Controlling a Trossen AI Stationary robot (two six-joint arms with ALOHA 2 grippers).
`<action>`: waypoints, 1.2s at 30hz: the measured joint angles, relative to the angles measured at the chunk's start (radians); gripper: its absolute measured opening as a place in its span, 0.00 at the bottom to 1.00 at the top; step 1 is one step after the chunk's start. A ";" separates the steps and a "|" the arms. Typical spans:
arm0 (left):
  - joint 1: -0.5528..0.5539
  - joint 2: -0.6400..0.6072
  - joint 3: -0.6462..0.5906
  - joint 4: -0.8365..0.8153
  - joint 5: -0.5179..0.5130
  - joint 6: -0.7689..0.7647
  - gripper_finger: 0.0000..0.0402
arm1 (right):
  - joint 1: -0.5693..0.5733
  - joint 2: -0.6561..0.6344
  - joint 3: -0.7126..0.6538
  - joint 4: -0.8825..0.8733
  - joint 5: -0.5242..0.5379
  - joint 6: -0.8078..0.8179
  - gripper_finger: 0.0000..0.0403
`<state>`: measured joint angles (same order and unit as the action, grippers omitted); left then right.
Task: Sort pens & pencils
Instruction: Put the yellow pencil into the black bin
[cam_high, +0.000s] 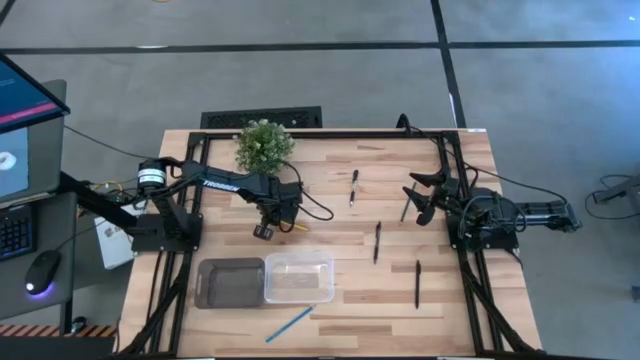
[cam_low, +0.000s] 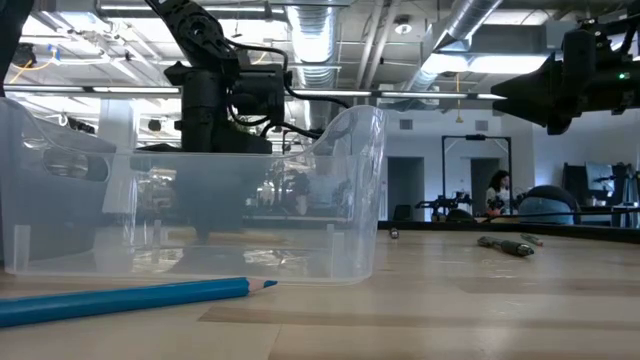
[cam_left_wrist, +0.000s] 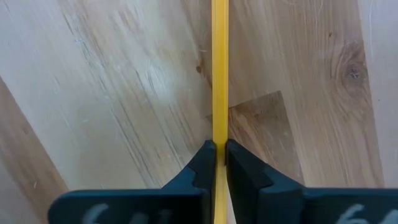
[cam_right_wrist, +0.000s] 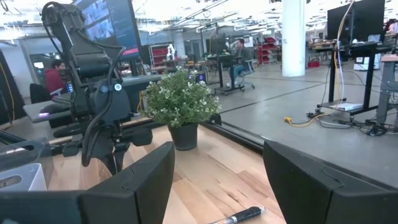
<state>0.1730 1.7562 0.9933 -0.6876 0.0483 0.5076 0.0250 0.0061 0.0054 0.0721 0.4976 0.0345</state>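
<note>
The left gripper (cam_left_wrist: 221, 155) pinches the yellow pencil (cam_left_wrist: 219, 74); both trays beside it look empty, blue pencil (cam_high: 289, 324) and pens (cam_high: 377, 242) unsorted. The right gripper (cam_right_wrist: 217, 180) waits spread.

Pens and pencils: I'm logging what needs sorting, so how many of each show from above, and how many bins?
Black pens: 3
Pencils: 3, a blue pencil and a dark green pencil on the table and a yellow pencil clamped in the left gripper
Bins: 2, a dark bin and a clear bin
Total: 8
</note>
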 joint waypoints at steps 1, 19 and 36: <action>0.000 0.000 0.000 -0.006 0.000 -0.001 0.02 | 0.000 0.000 0.000 0.000 0.000 0.000 0.66; 0.000 -0.001 0.173 -0.350 -0.084 -0.040 0.02 | 0.000 0.000 0.000 0.000 0.000 0.000 0.66; -0.074 -0.346 0.244 -0.538 -0.121 -0.281 0.02 | 0.000 0.000 0.000 0.000 0.000 -0.008 0.66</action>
<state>0.0985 1.4102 1.2373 -1.2255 -0.0723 0.2268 0.0249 0.0059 0.0051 0.0725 0.4976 0.0260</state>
